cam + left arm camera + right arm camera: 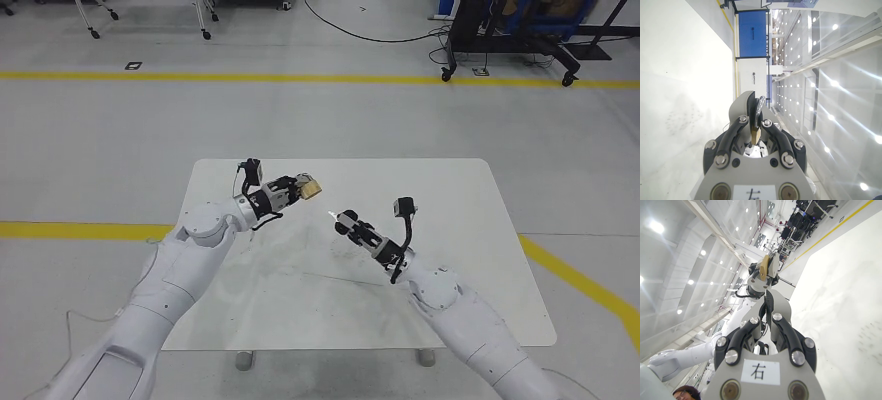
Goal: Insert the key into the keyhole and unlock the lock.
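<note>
My left gripper [300,186] is shut on a brass padlock [311,186] and holds it in the air above the white table [450,200], left of centre. In the left wrist view the brass body [755,135] sits between the fingers and the silver shackle [760,107] lies against the pads. My right gripper [343,220] is shut on the key [331,214], whose tip points at the padlock across a short gap. From the right wrist the key [765,293] shows edge-on, and the padlock [763,269] faces it with its keyhole end toward me.
Both arms hover over the middle of the table, with bare tabletop [300,290] beneath and around them. Beyond the table lies open floor with yellow lines [300,77]. A dark equipment frame [510,40] stands at the back right.
</note>
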You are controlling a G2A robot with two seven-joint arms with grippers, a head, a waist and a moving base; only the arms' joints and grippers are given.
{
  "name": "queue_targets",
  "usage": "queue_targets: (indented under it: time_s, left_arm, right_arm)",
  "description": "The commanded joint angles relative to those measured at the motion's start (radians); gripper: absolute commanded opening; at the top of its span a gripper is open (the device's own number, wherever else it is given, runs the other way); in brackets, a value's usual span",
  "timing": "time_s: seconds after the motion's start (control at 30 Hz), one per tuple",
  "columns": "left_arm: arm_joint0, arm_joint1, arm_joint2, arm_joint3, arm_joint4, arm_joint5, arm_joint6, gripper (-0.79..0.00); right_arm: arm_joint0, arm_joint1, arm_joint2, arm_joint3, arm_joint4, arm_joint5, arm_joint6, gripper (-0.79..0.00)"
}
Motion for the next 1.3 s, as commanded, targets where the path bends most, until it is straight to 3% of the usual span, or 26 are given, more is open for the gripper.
queue_targets:
  time_s: [0.0, 0.4, 1.27]
  left_arm:
    - [-0.001, -0.005, 0.01, -0.005, 0.025, 0.007, 0.015, -0.785]
    - [0.01, -0.014, 0.012, -0.026, 0.135, 0.02, 0.085, -0.785]
    - [0.014, -0.037, -0.012, -0.015, 0.16, 0.037, 0.043, -0.785]
  right_arm:
    - [-0.011, -0.005, -0.006, -0.016, -0.029, 0.024, -0.045, -0.785]
    - [-0.054, -0.031, -0.02, -0.084, -0.148, 0.082, -0.217, -0.785]
    - [0.011, -0.101, -0.043, 0.024, -0.144, 0.124, -0.289, -0.785]
